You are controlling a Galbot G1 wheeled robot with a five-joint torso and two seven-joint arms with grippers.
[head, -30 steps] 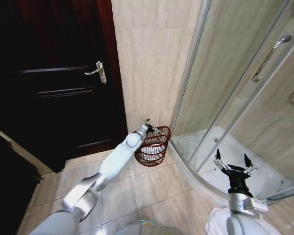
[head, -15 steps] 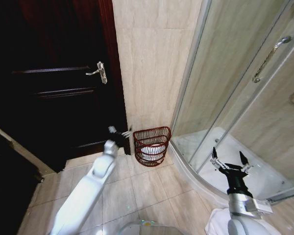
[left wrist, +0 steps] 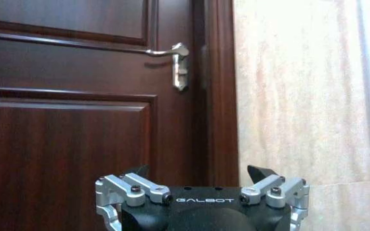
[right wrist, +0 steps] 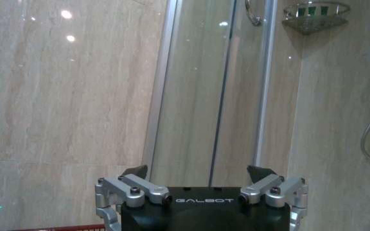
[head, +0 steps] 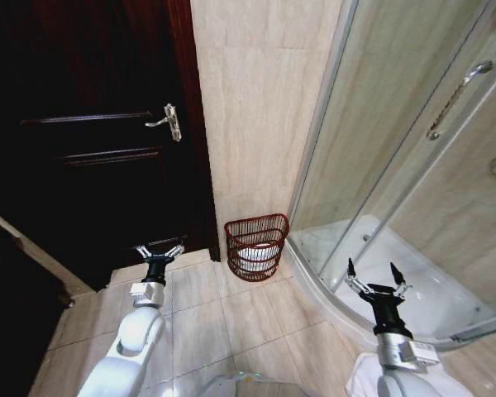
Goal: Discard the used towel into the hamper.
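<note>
We see the hamper (head: 256, 246) on the floor against the wall, towel (head: 254, 255) inside; our left pincer (head: 159, 255), open and empty, sits nearer than the open right pincer (head: 372, 279).

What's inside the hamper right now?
Through the hamper's open weave, a white towel lies in the lower part. Its underside and the basket floor are covered. Both hands are empty.
</note>
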